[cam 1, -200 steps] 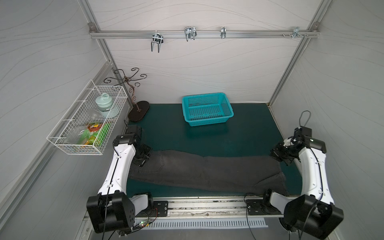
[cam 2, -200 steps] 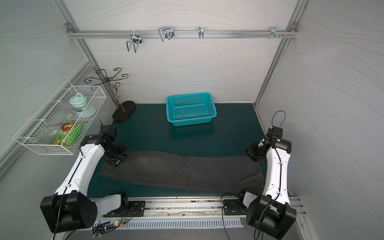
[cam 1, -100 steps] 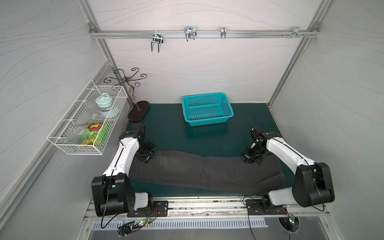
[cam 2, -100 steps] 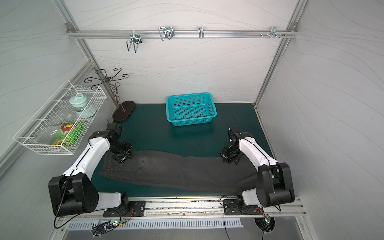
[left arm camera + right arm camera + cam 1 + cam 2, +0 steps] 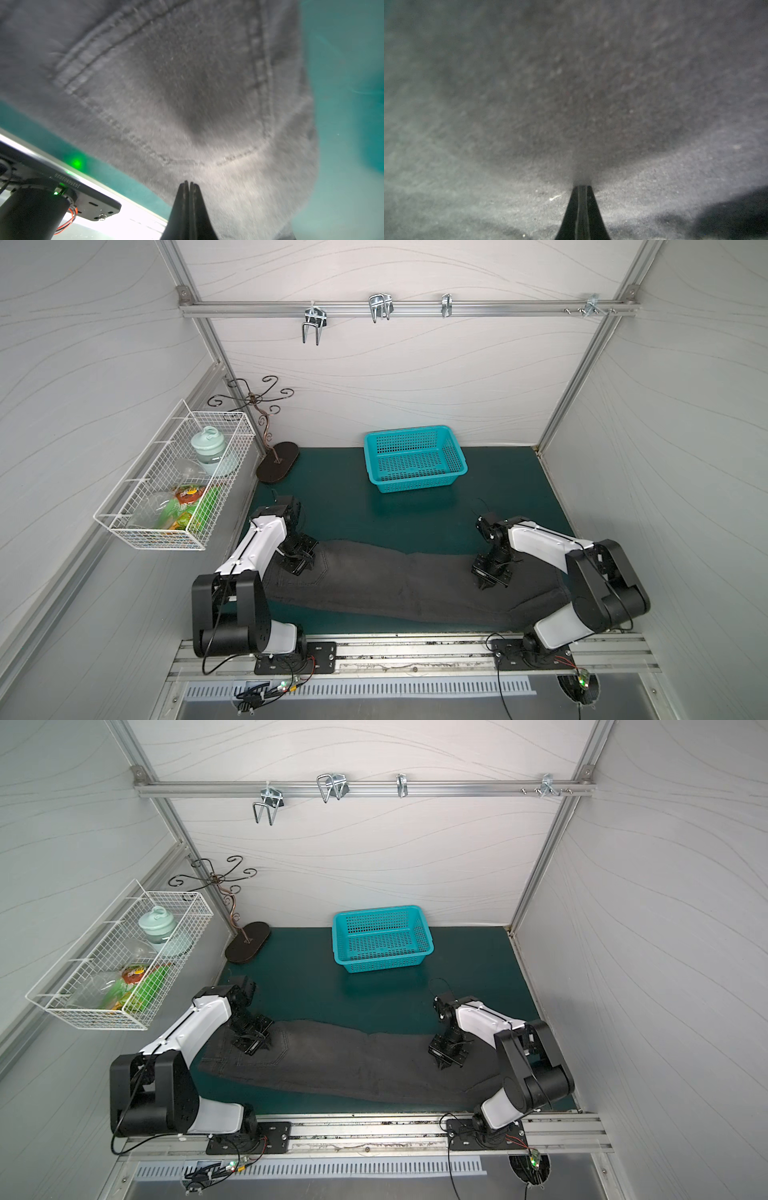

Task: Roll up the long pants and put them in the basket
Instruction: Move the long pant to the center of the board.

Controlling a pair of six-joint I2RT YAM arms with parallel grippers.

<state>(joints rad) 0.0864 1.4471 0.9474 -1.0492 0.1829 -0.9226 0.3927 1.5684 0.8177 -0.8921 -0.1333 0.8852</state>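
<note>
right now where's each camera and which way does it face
Top view: high above bases, looking down on long pants, left arm, right arm.
Top view: alongside, same long pants.
Left wrist: on arm, facing pocket seams past shut left tool.
Right wrist: on arm, facing plain cloth past shut right tool.
Shared: the long pants.

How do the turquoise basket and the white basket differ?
The teal plastic basket stands on the green mat; the white wire basket hangs on the side wall. The teal plastic basket looks empty; the white wire basket holds a pale green lidded jar and snack packets. The teal one has perforated plastic walls; the white one is thin wire grid. Both are rectangular and open-topped.
</note>
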